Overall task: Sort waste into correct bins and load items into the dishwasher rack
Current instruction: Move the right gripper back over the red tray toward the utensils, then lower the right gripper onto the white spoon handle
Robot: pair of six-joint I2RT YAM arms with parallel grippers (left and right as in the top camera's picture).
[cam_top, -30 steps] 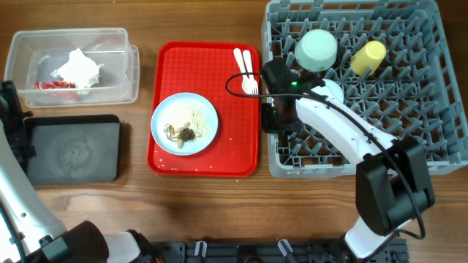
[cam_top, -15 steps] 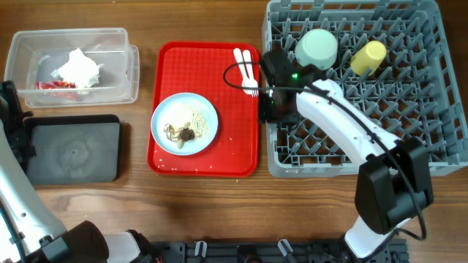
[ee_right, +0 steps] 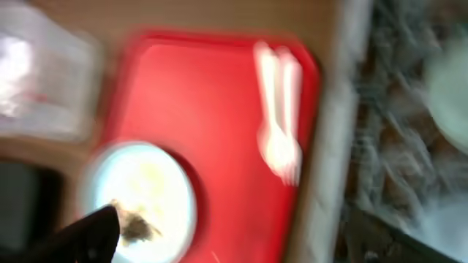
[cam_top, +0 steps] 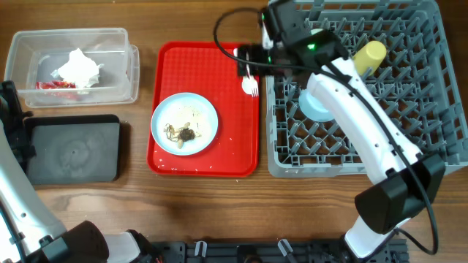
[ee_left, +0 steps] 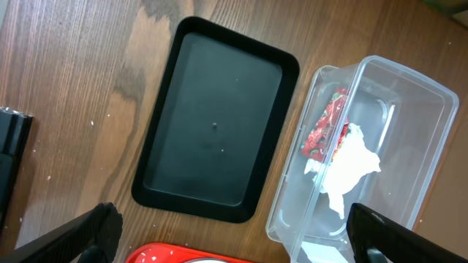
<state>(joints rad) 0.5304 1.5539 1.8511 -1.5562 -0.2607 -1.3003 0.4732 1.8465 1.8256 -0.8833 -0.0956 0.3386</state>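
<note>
Wooden table (cam_top: 131, 197) carries all your things. Your clear plastic rectangular tub (cam_top: 131, 69) holds the crumpled white paper napkin (cam_top: 77, 67) and the small red wrapper (cam_top: 55, 85). The shallow black rectangular tray (cam_top: 73, 150) lies bare just beside it. Brown food scraps (cam_top: 183, 134) sit on the pale blue round plate (cam_top: 158, 120) on the flat red serving tray (cam_top: 205, 69), near the white plastic fork and spoon (cam_top: 250, 84). Your large grey plastic rack (cam_top: 409, 117) contains a pale blue bowl (cam_top: 316, 108) and a small yellow cup (cam_top: 368, 57). The right gripper (ee_right: 230, 226) hovers over the cutlery and the left gripper (ee_left: 234, 230) over the bins, both spread wide and gripping nothing.
</note>
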